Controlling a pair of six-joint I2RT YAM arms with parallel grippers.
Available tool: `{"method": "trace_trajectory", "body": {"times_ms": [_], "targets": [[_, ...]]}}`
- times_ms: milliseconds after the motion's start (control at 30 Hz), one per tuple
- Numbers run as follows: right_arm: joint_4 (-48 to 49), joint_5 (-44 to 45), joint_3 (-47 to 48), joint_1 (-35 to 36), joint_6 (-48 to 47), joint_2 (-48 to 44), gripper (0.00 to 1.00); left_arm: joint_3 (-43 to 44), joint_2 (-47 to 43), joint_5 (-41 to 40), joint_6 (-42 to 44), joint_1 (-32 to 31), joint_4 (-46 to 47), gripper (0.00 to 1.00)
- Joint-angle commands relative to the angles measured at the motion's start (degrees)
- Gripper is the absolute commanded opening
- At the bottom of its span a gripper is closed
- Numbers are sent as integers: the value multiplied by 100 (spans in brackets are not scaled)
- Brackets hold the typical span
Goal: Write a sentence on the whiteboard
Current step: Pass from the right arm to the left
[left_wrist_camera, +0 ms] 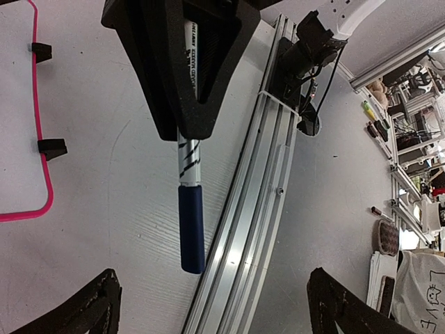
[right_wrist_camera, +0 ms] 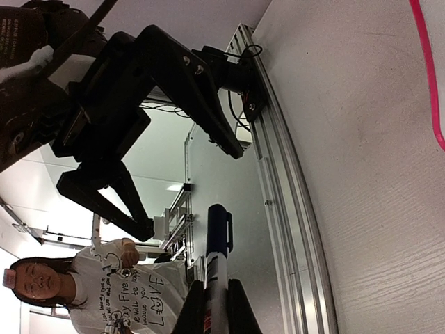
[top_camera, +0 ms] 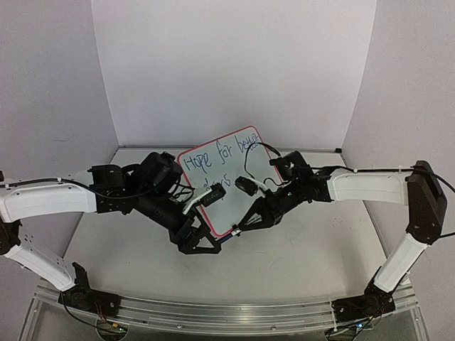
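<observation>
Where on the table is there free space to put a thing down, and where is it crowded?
Free: the table between the metal rail and the left tool and right tool, from one arm base to the other. Crowded: the middle, where both tools meet at the whiteboard.

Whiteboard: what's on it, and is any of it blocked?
The whiteboard carries blue writing in two lines, the top starting "Hope for". The left arm and right arm hide much of the lower line; the top line's end is too blurred to read.

Left gripper point(left_wrist_camera: 212, 303) spread wide, right gripper point(right_wrist_camera: 214, 296) clamped shut
</observation>
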Motion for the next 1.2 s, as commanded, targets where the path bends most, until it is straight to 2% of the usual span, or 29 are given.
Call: {"method": "trace_trajectory", "body": {"times_ms": [0, 233, 333, 500, 633, 800, 933, 1167], "targets": [[25, -19, 237, 48, -47, -289, 0, 476, 304, -29, 271, 27, 270, 89], [42, -21, 267, 127, -4, -302, 0, 650, 641, 342, 378, 26, 341, 63], [37, -41, 277, 159, 9, -279, 0, 639, 646, 361, 370, 24, 412, 59], [40, -45, 323, 196, 12, -260, 0, 636, 736, 410, 348, 22, 368, 44], [42, -67, 333, 198, 23, -283, 0, 591, 723, 409, 341, 25, 346, 36], [39, -52, 326, 200, 50, -313, 0, 549, 720, 456, 343, 26, 296, 20], [39, -50, 307, 210, 63, -310, 0, 531, 685, 462, 402, 22, 319, 1], [36, 28, 332, 433, 32, -201, 0, 516, 648, 482, 509, 22, 617, 0]]}}
